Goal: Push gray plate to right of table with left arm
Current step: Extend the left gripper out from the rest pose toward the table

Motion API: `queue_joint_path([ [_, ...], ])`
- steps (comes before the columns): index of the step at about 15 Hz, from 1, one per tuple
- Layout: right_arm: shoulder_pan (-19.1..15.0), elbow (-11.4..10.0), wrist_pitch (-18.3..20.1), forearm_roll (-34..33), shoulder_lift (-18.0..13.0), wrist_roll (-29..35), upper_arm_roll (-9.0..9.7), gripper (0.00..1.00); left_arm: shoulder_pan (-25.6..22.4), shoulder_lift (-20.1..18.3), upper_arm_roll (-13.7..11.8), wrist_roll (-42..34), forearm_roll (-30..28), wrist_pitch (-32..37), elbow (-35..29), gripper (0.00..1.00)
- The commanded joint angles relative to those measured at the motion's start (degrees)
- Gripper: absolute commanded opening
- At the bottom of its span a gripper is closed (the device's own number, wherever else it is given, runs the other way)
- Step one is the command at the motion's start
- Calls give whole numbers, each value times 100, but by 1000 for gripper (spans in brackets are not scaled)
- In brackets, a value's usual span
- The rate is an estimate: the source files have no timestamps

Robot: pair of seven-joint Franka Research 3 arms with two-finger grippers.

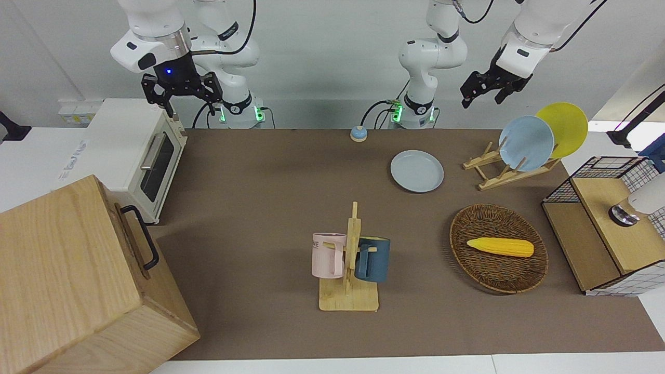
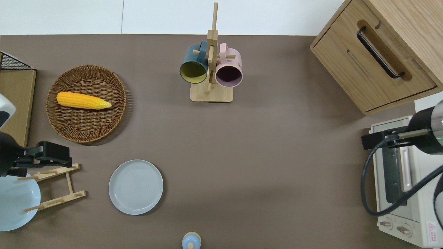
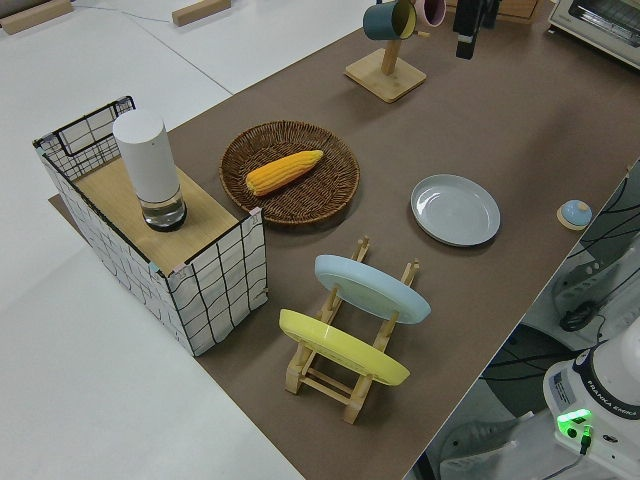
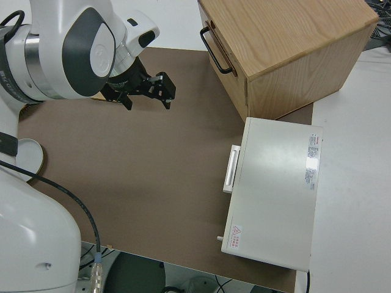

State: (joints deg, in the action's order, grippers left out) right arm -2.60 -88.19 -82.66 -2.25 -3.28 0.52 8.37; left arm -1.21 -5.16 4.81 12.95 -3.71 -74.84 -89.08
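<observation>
The gray plate (image 2: 135,186) lies flat on the table (image 2: 263,155) near the robots, and the left gripper (image 2: 52,155), fingers apart and empty above the wooden rack (image 2: 55,186), should drop low beside the plate's rim and push slowly sideways.

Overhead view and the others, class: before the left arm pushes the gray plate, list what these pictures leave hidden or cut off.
- Light-blue plate: overhead view, cut off by the frame edge and partly covered by the left tool; the yellow plate is not seen there.
- Gray plate: partly hidden by the arm in the right side view.
- Toaster oven: overhead view, partly hidden by the right arm and its cable.
- Wooden cabinet: cut off in the front view.
</observation>
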Motion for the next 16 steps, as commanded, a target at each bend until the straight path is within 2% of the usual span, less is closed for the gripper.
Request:
queue_joint_path([
  [1,-39,-23,40,5,-41,-87,15,996,-37,-20,-23,15,99,-30,58,993],
  [4,-39,-23,40,14,-41,-87,15,996,-46,-11,-41,-11,108,-30,66,993],
  [9,-39,-23,40,5,-41,-87,15,996,-20,-11,-225,-38,116,-91,66,991],
  [12,-39,-23,40,5,-41,-87,15,996,261,-11,-445,-38,160,-153,66,991],
  [16,-39,-23,40,5,-41,-87,15,996,288,-11,-358,-12,169,-311,58,991],
])
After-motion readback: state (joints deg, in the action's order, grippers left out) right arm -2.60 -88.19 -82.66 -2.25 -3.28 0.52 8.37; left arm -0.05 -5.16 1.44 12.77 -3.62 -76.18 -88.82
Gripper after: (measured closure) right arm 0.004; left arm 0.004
